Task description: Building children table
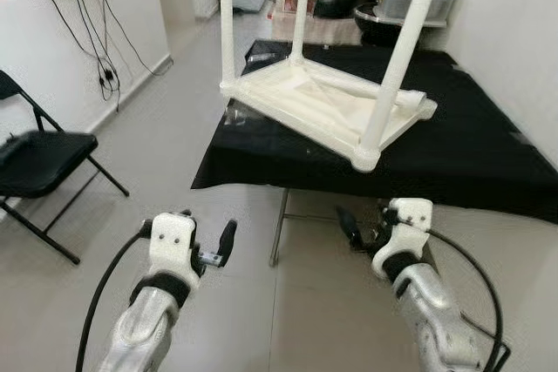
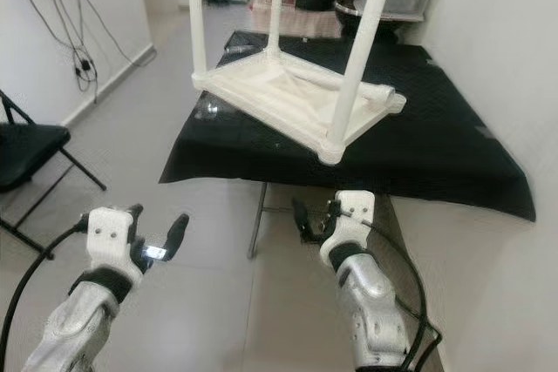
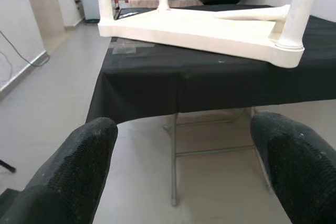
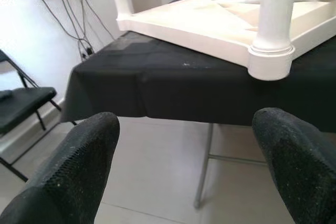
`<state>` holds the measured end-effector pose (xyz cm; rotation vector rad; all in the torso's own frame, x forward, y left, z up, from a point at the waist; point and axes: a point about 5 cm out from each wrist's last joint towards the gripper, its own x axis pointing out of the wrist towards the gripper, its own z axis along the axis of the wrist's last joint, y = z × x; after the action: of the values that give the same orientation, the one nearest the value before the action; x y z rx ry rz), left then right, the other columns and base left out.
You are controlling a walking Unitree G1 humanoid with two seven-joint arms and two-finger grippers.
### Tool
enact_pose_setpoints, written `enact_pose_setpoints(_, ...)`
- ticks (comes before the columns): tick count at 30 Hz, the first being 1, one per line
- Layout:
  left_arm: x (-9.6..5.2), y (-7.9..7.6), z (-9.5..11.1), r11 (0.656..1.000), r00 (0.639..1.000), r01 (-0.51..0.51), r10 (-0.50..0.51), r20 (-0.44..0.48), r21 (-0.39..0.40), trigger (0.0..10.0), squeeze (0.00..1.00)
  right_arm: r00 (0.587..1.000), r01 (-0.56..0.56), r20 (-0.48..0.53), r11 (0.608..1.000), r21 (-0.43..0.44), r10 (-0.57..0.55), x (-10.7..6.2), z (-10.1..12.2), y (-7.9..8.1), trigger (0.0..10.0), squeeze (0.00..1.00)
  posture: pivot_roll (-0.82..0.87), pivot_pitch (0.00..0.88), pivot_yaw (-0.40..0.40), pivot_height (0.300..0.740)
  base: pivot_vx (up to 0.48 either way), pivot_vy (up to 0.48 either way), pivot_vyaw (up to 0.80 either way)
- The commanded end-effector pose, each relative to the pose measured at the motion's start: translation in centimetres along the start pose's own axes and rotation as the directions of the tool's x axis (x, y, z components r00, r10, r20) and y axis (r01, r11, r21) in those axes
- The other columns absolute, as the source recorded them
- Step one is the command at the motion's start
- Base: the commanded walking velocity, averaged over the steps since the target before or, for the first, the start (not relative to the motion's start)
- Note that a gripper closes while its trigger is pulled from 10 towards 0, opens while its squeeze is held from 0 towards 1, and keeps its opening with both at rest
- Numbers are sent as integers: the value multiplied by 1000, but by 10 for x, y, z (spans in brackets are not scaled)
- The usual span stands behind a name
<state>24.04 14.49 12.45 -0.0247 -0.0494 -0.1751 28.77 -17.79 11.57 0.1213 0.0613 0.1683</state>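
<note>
Left eye view: white plastic children's table (image 1: 327, 106) is seen upside down on the black-clothed folding table (image 1: 488, 154), three legs upright, one loose leg (image 1: 384, 93) lying across its underside. Near corner sits just at the cloth's front edge. Left gripper (image 1: 187, 237) and right gripper (image 1: 366, 224) are held above table height over bare grey tile floor (image 1: 157, 145), short of that edge. Black folding chair (image 1: 39, 163) is parked well off to the left.

Right eye view: same layout; open floor is seen left of the table.

Left wrist view: fingers (image 3: 79, 177) are spread wide, gripping nothing.

Right wrist view: fingers (image 4: 68, 177) likewise apart, empty, facing the near corner leg (image 4: 273, 19).
</note>
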Motion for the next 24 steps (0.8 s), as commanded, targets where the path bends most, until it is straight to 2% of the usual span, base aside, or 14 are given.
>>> enact_pose_setpoints(1,1,1,-3,1000,1000,-4,4,-19,13,10000,0,1000,-4,-14,1000,16,5,0,-3,2,10000,0,-1,8,-51,740,0,0,0)
enact_pose_setpoints(10,3,-1,-3,1000,999,20,-19,-25,12,10000,0,1000,-9,-12,1000,20,9,2,-2,2,10000,0,-6,14,-44,740,0,-427,0)
enact_pose_setpoints(14,4,-1,-2,1000,1000,22,-22,-11,-4,10000,0,1000,-11,-12,1000,20,12,2,-2,2,10000,0,-5,15,-44,740,0,0,0)
enact_pose_setpoints(24,7,0,2,999,1000,31,-31,-1,21,10000,0,1000,-21,-16,1000,19,21,3,-2,4,10000,0,-6,17,-40,740,0,0,-80)
